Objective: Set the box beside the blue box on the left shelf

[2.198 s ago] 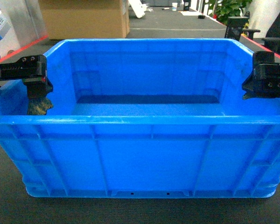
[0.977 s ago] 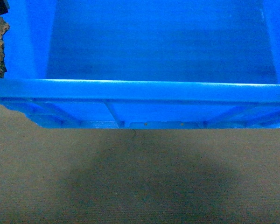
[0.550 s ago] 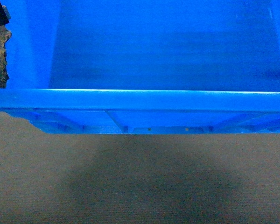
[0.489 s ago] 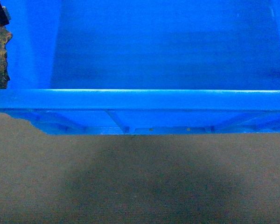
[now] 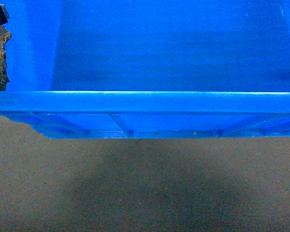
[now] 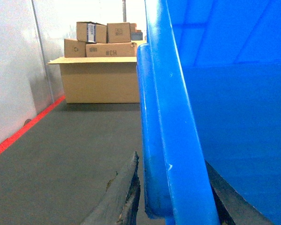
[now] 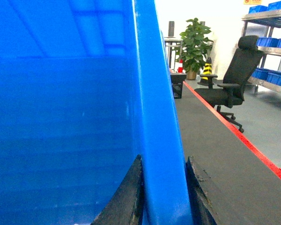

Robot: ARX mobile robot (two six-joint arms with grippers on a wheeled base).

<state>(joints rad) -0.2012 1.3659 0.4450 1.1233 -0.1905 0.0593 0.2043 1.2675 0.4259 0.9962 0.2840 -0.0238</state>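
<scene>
Filling the upper half of the head view, the large open-topped bright blue plastic crate (image 5: 174, 48) hangs above the grey-brown carpeted floor (image 5: 145, 193), its thick front rim running straight across and its ribbed underside casting a broad shadow on the carpet below. A shelf shows in the right wrist view.

The left gripper (image 6: 171, 201) is clamped on the crate's left wall: in its wrist view one worn, dark pad (image 6: 119, 197) lies against the outer side just under the rolled rim, and the other finger shows as a dark edge on the inner side. In the head view only a scuffed pad of it peeks in at the top left corner.

The right gripper (image 7: 164, 197) likewise grasps the crate's right wall, one dark pad (image 7: 129, 197) on the inside face and its mate on the outside, the rim pinched between them.

Beyond the left wall, stacked brown cardboard cartons (image 6: 100, 70) stand by a white wall, with a red floor line (image 6: 23, 131) nearby. Beyond the right wall stand a black office chair (image 7: 232, 86) and a leafy green potted plant (image 7: 194, 44).
</scene>
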